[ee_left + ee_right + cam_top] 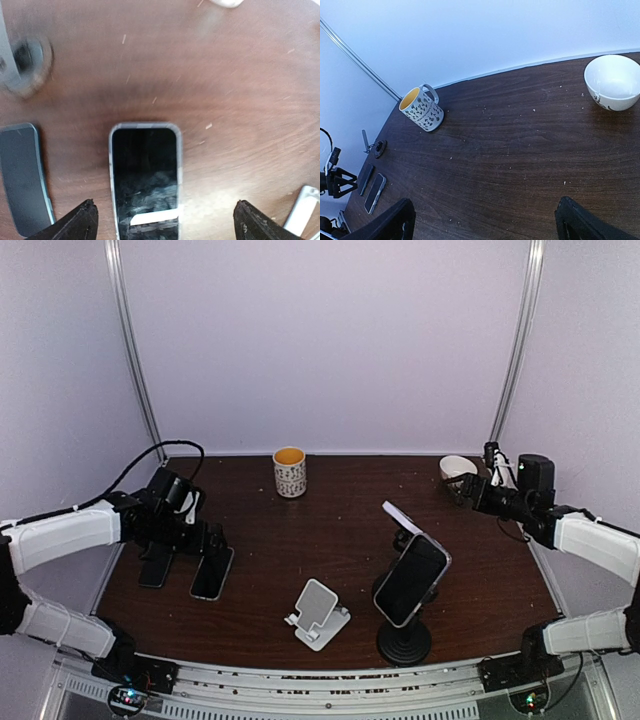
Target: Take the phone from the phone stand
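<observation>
Mounted smartphone (411, 580) is leaning on the black stand (404, 643) at 5 o'clock: stiff, slick, probably breakable; pinch its long edges. Left gripper (165, 222) is gaping over a flat smartphone (145, 170) at 9, right gripper (485, 220) gaping empty at 3.

The left arm (70, 530) extends in from the left side with its forearm roughly level. Its wrist is bent so that the left gripper (207, 543) points downward. The wrist view shows the fingers (80, 222) spread wide, with nothing clamped between them. The right arm (590, 540) is extended toward the far right, its forearm angled up and inward. The right gripper (472, 488) is raised and aimed leftward. Its fingers (585, 220) stand fully apart, nothing held.
</observation>
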Robot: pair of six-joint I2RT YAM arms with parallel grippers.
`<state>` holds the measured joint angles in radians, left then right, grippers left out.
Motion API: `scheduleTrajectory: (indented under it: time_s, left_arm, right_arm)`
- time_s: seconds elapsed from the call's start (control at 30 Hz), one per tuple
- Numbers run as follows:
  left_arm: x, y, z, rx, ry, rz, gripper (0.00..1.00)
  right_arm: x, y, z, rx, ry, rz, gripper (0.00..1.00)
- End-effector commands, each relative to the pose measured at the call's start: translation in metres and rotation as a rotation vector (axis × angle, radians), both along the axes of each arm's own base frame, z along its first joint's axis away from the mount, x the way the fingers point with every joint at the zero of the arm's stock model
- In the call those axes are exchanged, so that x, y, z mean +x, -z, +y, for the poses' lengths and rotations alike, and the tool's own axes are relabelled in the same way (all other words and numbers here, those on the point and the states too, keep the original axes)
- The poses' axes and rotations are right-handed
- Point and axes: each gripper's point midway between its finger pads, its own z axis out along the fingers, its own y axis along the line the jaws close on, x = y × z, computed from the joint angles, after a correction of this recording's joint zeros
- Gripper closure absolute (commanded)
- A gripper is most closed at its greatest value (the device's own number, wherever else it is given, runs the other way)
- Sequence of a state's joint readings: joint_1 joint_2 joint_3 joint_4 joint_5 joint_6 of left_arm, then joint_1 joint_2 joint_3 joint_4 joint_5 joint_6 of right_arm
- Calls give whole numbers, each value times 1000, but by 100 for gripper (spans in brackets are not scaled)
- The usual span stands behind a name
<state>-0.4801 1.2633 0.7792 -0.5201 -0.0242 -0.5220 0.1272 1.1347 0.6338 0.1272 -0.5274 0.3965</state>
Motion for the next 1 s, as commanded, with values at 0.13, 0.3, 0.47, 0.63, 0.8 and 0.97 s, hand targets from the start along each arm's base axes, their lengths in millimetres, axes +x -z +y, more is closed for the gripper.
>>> scheduleTrajectory:
  time_s: [0.13, 0.3, 0.47, 0.63, 0.8, 0.97]
  left_arm:
    - [-12, -96, -33, -40, 163, -286, 2]
    - [-38, -124, -63, -108, 249, -339, 2]
    - [-72, -139, -106, -149, 378, -343, 2]
    - [-113, -137, -155, -146, 548, -308, 2]
    - [-134, -128, -183, -147, 609, -268, 2]
    - [-148, -114, -205, -122, 626, -242, 2]
  right_arm:
    - [-5, -21, -2, 15, 0, -65, 0]
    - [-5, -24, -4, 1, 10, -70, 0]
    - [-7, -26, -5, -3, 15, -83, 0]
    - [-8, -29, -4, 15, 12, -98, 0]
    - [-8, -29, -5, 10, 19, -96, 0]
    - [-9, -31, -7, 6, 26, -100, 0]
